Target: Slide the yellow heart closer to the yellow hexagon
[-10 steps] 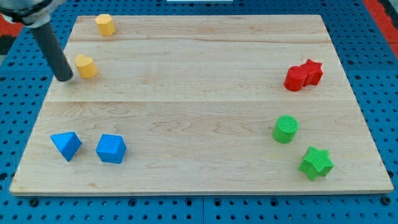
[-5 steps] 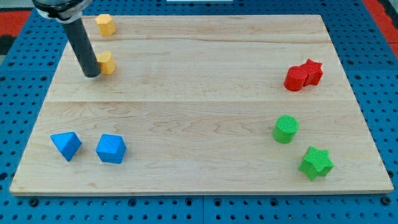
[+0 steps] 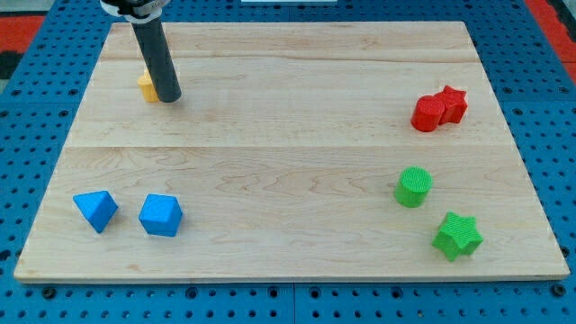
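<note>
A yellow block, the heart [image 3: 145, 86], lies near the board's upper left, and only its left part shows from behind my rod. My tip [image 3: 169, 96] rests on the board just to the right of it, touching or nearly touching. The rod leans up to the view's top left and covers the spot where the yellow hexagon stood, so the hexagon does not show.
The wooden board [image 3: 288, 153] lies on a blue pegboard. A red star [image 3: 454, 101] touches another red block [image 3: 428, 114] at the right. A green cylinder [image 3: 413, 186] and a green star [image 3: 457, 236] sit at the lower right. Two blue blocks [image 3: 95, 209] [image 3: 161, 215] sit at the lower left.
My tip has moved right and slightly up, from the heart's left side to its right side. The heart was pushed right. The rod now hides the hexagon.
</note>
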`<state>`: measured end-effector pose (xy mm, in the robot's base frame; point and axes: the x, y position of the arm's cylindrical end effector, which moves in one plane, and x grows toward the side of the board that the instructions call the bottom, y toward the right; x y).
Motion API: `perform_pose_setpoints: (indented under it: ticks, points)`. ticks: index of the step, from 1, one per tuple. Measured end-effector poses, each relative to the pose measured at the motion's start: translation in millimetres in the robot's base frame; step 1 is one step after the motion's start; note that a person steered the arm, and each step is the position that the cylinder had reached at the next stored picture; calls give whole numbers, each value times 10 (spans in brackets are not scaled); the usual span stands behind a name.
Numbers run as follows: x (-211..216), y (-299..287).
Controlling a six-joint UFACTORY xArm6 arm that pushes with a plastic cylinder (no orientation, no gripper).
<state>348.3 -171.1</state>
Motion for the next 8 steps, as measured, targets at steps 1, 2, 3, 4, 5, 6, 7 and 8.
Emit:
perform_pose_setpoints:
  ticks: [1, 2, 3, 4, 5, 6, 7, 8]
  points:
    - [-6, -169]
    - [-9, -323]
    - [-131, -404]
    - [-132, -691]
    - [-155, -1010]
    - [-293, -1131]
    - [-425, -1131]
    - [-508, -1097]
